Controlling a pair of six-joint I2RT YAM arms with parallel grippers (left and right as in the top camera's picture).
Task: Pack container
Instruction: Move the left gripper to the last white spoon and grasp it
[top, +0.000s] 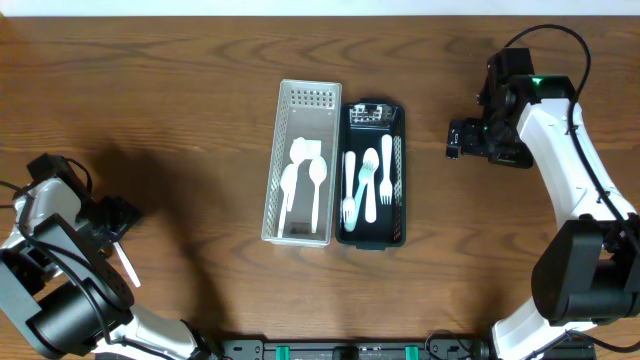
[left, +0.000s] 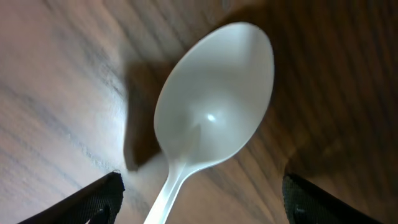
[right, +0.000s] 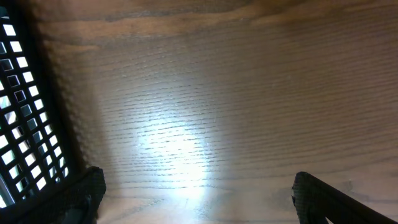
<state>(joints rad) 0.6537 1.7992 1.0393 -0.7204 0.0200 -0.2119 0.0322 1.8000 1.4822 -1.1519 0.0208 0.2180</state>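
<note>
A white plastic spoon (left: 214, 106) lies on the wooden table, bowl up, its handle running between the fingers of my left gripper (left: 202, 186). That gripper is open and does not touch the spoon. In the overhead view it (top: 115, 218) sits at the far left, with the spoon's handle (top: 127, 265) sticking out beside it. A white basket (top: 272, 170) holds spoons (top: 305, 175). A black basket (top: 402, 170) beside it holds forks (top: 368, 185). My right gripper (top: 452, 140) is open and empty, right of the black basket; in its wrist view (right: 197, 177) it shows over bare wood.
The black basket's mesh wall (right: 18, 93) stands just left of my right gripper's fingers. The two baskets sit side by side in the table's middle. The right arm (top: 560, 150) reaches in from the right edge.
</note>
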